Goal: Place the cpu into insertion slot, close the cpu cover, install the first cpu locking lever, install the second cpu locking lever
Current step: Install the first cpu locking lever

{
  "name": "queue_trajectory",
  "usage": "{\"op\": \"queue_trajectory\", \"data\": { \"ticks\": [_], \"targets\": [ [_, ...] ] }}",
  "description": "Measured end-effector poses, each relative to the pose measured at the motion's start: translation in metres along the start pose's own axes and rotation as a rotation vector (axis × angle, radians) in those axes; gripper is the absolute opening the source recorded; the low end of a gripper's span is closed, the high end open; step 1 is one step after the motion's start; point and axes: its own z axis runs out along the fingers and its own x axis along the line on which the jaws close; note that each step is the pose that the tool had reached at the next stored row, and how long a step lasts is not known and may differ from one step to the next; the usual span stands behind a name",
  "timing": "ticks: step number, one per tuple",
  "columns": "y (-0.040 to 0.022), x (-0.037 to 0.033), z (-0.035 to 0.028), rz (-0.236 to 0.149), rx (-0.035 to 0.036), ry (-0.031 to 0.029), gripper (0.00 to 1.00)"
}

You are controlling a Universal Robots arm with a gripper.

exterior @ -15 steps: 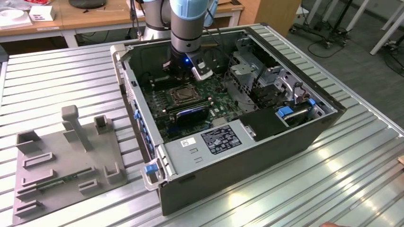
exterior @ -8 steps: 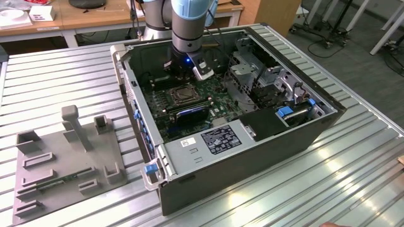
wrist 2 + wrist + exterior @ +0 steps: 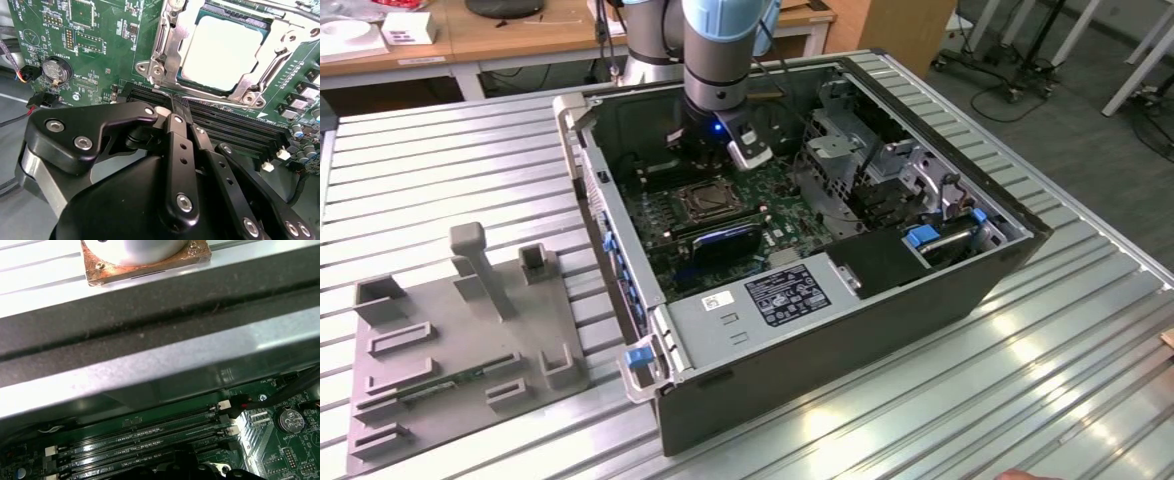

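Hovering inside the open computer case (image 3: 761,330), the hand (image 3: 172,107) is sitting with its fingers drawn together and gripping nothing, its tips just above the long black memory slots (image 3: 235,132). Just beyond them, the cpu (image 3: 222,52) is lying seated in the insertion slot (image 3: 707,202), with the cpu cover (image 3: 167,47) framing its pale face amid green circuit board (image 3: 100,45).

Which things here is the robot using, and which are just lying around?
Job: cpu, cover shut over it, slot, gripper above the memory slots.
Lying about: grey fixture tray, coin battery.
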Motion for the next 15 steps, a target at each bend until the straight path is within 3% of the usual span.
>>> {"op": "queue_trajectory", "data": {
  "ticks": [9,15],
  "targets": [
    [-0.0004,-0.0005,0.0001,-0.002,0.0174,-0.0045,0.1],
    [-0.0005,-0.0004,0.0006,-0.002,0.0181,-0.0046,0.1]
  ]
}}
